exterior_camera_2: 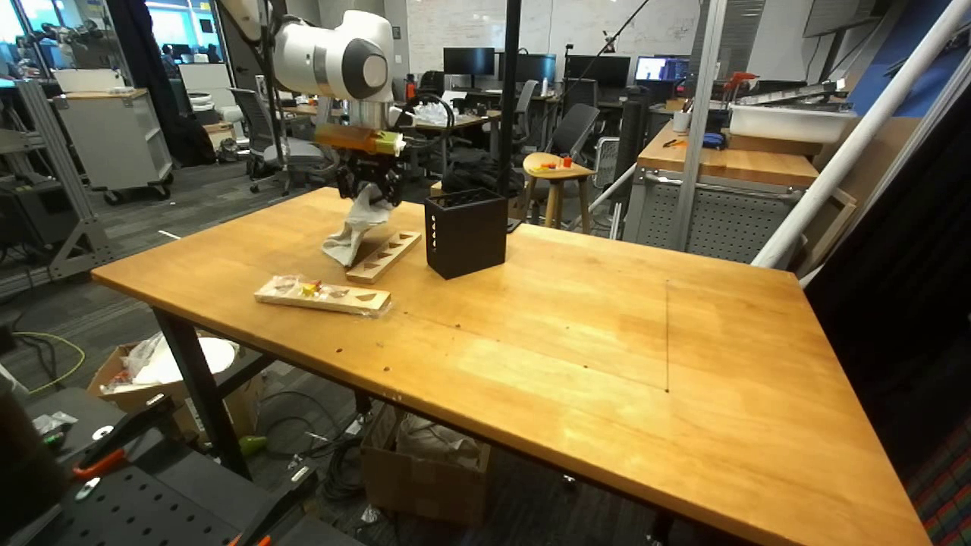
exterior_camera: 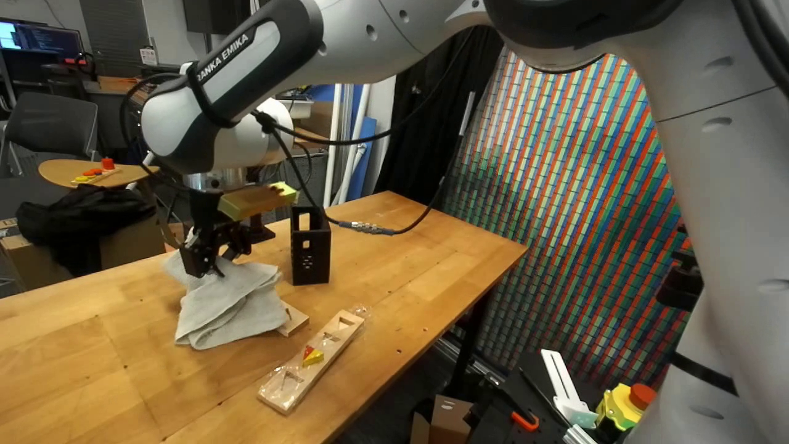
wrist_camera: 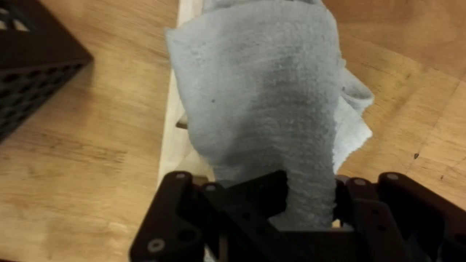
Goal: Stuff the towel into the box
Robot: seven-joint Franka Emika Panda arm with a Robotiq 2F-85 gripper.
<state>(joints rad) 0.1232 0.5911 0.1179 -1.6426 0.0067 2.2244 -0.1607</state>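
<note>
The white towel (exterior_camera: 231,302) lies crumpled on the table and over the end of a wooden strip, with its upper part gathered in my gripper (wrist_camera: 309,198). In the wrist view, cloth fills the gap between the dark fingers (wrist_camera: 269,193), which press on it from both sides. An exterior view shows the towel (exterior_camera_2: 358,227) drooping from the gripper (exterior_camera_2: 372,196) down to the tabletop. Upright beside it stands the black box (exterior_camera_2: 466,236), its top open, apart from both towel and gripper. Its inside is mostly hidden. A corner of the box (wrist_camera: 40,51) enters the wrist view at upper left.
A wooden strip (exterior_camera_2: 383,258) with cutouts lies between towel and box, partly under the cloth. Closer to the table's edge is another strip (exterior_camera: 314,357), wrapped in clear plastic, bearing red and yellow pieces. A cable (exterior_camera: 370,227) hangs from the arm behind the box.
</note>
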